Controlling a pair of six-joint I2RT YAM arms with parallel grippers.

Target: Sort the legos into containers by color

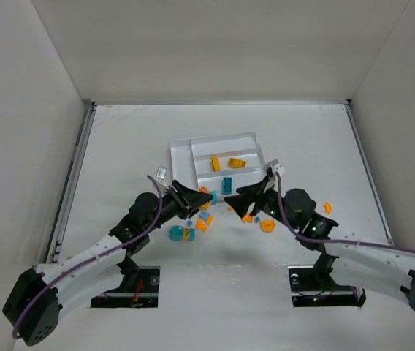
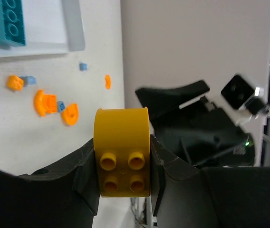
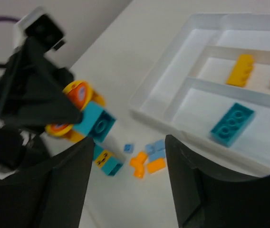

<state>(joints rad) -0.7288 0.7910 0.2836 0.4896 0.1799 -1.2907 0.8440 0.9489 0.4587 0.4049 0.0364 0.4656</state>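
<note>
**Yellow piece held at the tray's edge, release not yet made**

A rounded yellow lego (image 2: 123,142) is clamped between the fingers of the left gripper (image 2: 123,159), its four studs turned towards the wrist camera. The right gripper (image 3: 125,185) is held with its fingers apart and nothing between them, above the loose orange and light blue pieces (image 3: 147,159) on the table. The white tray (image 3: 147,111) lies just beyond both grippers. A teal brick (image 3: 232,123) lies in its nearest long section and yellow bricks (image 3: 240,70) in the next one.

From the top view the held piece seems to be at the tray's near rim, though it cannot be told whether it is over the rim or just short of it.

Three risks are judged likely. If the piece is released here, it could land with the teal brick or on the table, since the yellow section lies farther in. A curved piece may be twisted or squeezed out of the grip. The grippers are close together, so contact could be made in a careless reach.
</note>
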